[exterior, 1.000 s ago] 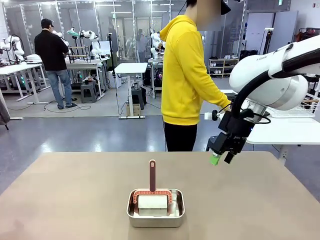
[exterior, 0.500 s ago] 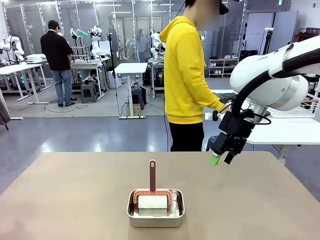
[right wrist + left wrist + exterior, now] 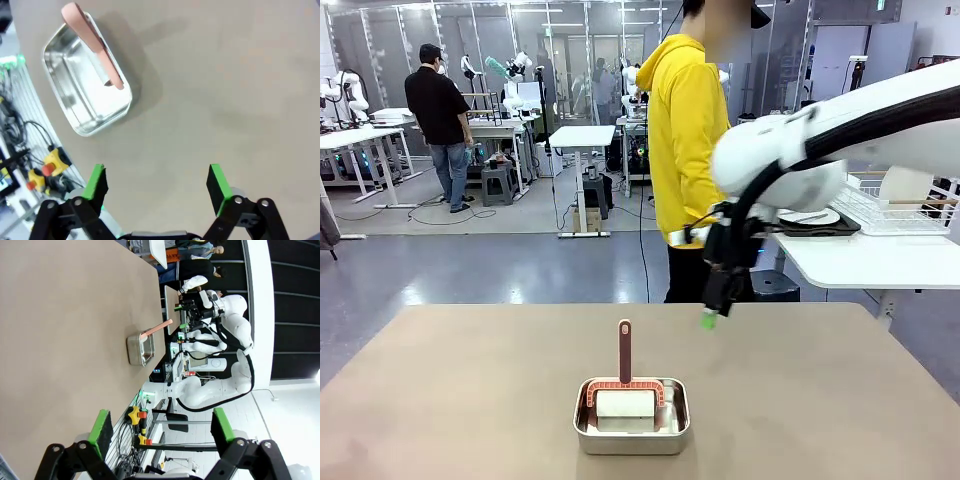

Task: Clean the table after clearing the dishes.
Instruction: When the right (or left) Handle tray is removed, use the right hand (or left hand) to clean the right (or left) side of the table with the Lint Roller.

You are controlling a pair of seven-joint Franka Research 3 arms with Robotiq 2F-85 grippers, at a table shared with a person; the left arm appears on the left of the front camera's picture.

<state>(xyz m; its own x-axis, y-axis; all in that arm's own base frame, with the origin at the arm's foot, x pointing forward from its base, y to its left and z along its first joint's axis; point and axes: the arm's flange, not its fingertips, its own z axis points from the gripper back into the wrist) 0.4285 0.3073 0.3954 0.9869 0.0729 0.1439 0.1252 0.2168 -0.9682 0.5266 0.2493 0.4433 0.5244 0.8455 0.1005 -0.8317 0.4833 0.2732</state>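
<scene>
Our desk (image 3: 460, 390) shows a plain tan top. A steel pan (image 3: 631, 418) sits near the middle of its near edge. A brush (image 3: 625, 352) with a reddish handle stands in the pan over a white block (image 3: 625, 404). The dishes (image 3: 808, 216) are off the desk, on a dark tray (image 3: 820, 229) on the white side desk (image 3: 865, 262) at far right, beside a wire rack (image 3: 905, 208); we can make out one white plate. Our right end effector (image 3: 709, 318) hangs above the desk's far edge, released, pads wide apart and empty. Our left end effector (image 3: 161, 426) is likewise released and empty, looking along the desk toward the pan. A person in a yellow hoodie (image 3: 688, 150) stands beyond the far edge.
</scene>
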